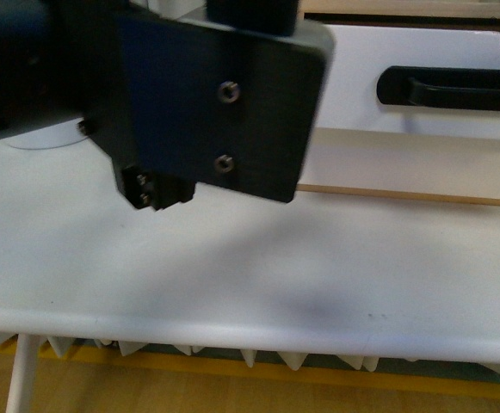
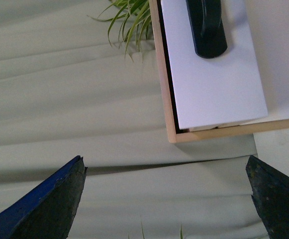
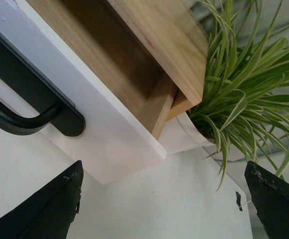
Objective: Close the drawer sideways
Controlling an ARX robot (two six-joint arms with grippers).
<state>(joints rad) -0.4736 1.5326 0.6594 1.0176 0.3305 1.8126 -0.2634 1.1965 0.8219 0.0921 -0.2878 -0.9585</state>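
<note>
Right up against the front camera is a chunky black arm section [image 1: 206,103] with a couple of screws showing. It fills the upper left of that view and hangs over the white worktop [image 1: 232,275]; can't say for sure which arm it is.

Behind it, along the far edge of the worktop and over toward the far right corner, is the drawer [image 1: 353,86], white flat front with the long black bar handle [image 1: 456,89]. The right wrist view shows it best: the front stands out from the light wood case [image 3: 159,35], with the wooden drawer side exposed, so it's not shut.

Left gripper [image 2: 164,162] has its fingers spread wide with nothing between them, near one end of the drawer but clear of it. Right gripper [image 3: 164,167] is the same: spread, empty, close to the drawer, not touching.

Just beside the case's end is a striped leafy plant [image 3: 243,84] in a white pot [image 3: 184,134].
</note>
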